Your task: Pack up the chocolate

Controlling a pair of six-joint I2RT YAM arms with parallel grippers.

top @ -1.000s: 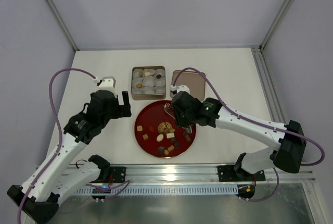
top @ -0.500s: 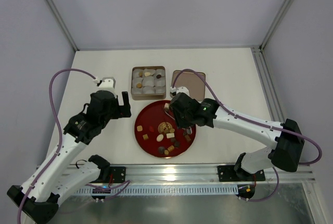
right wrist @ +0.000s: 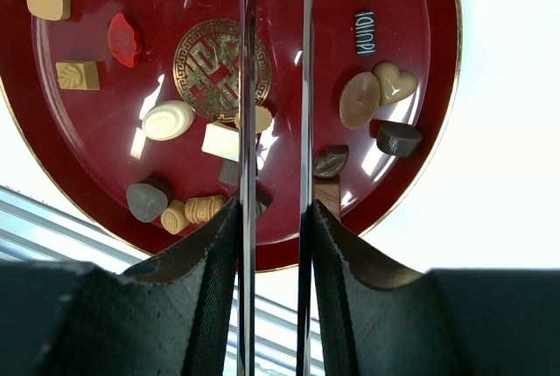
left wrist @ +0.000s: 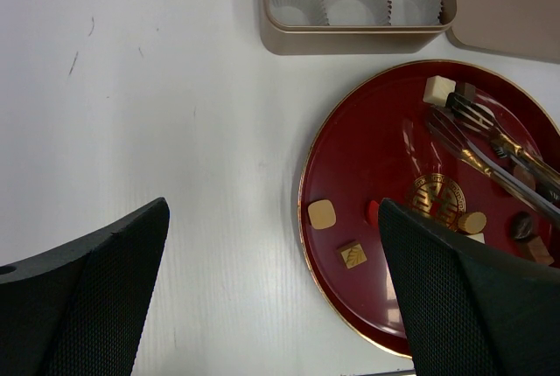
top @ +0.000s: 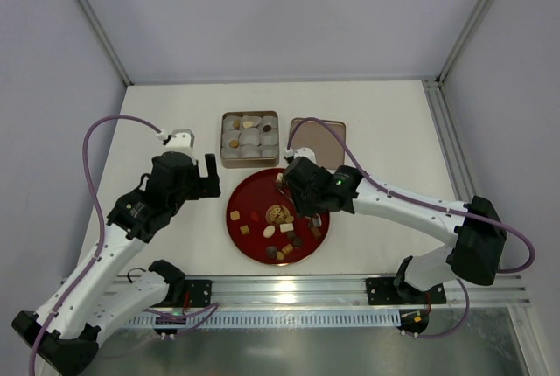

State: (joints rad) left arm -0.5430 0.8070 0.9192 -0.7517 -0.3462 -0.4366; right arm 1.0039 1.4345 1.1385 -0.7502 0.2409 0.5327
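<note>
The chocolate, several small brown, tan, cream and red sweets, lies on a red plate; a few more sit in the paper cups of a gold tin. My right gripper is over the plate, shut on metal tongs. The tongs' arms stand apart. In the left wrist view their forked tips lie next to a cream square sweet at the plate's far edge, with nothing seen between them. My left gripper is open and empty, left of the plate.
The tin's lid lies to the right of the tin, behind the right wrist. A metal rail runs along the near table edge. Frame posts stand at the back corners.
My right arm has shifted slightly to the left with the tongs over the plate. The left arm has not moved.
</note>
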